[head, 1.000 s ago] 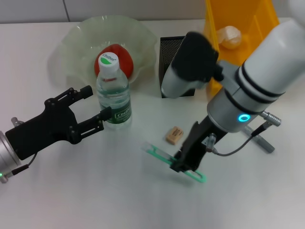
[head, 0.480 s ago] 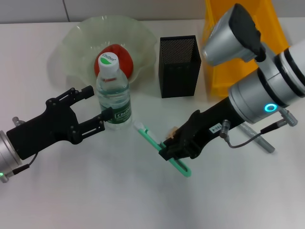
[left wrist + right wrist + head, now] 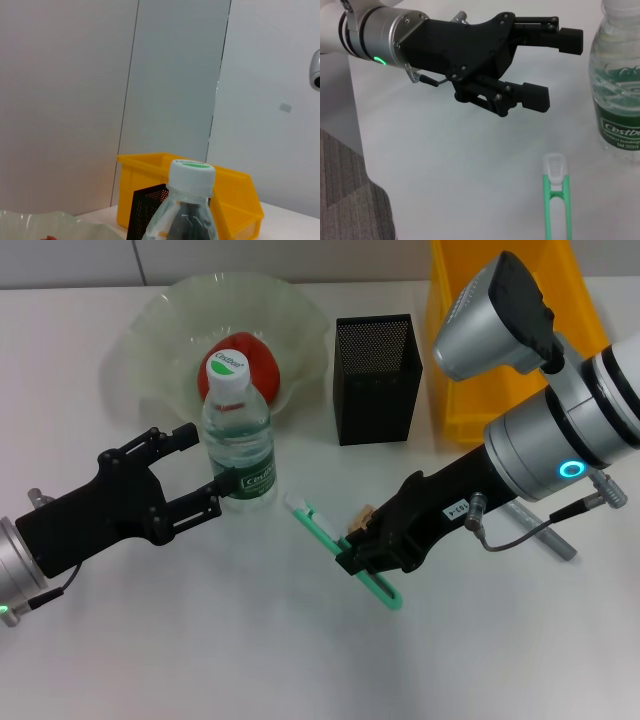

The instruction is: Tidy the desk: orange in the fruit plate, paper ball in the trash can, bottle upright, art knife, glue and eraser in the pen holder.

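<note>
- Right hand (image 3: 362,556): low over the white counter (image 3: 200,640), fingers pinched on the green art knife (image 3: 340,550) near its middle. The knife lies slanted, its clear tip (image 3: 555,165) pointing toward the bottle and its other end sticking out past the hand.
- Eraser (image 3: 362,516): a tan block just behind the right hand, partly hidden by it.
- Left hand (image 3: 190,462): fingers spread, both short of the water bottle (image 3: 238,435). Neither finger touches the bottle. The right wrist view shows the same hand (image 3: 540,67) with a clear gap between its fingers.
- Water bottle: upright on the counter, white cap with a green label on top, just in front of the fruit plate (image 3: 160,320).
- Fruit plate: pale green and wavy-rimmed, holding a red-orange fruit (image 3: 262,365).
- Pen holder (image 3: 375,380): black mesh, standing between the fruit plate and the yellow bin (image 3: 470,360).
- A grey pen-like object (image 3: 545,535) lies on the counter beneath the right arm.
</note>
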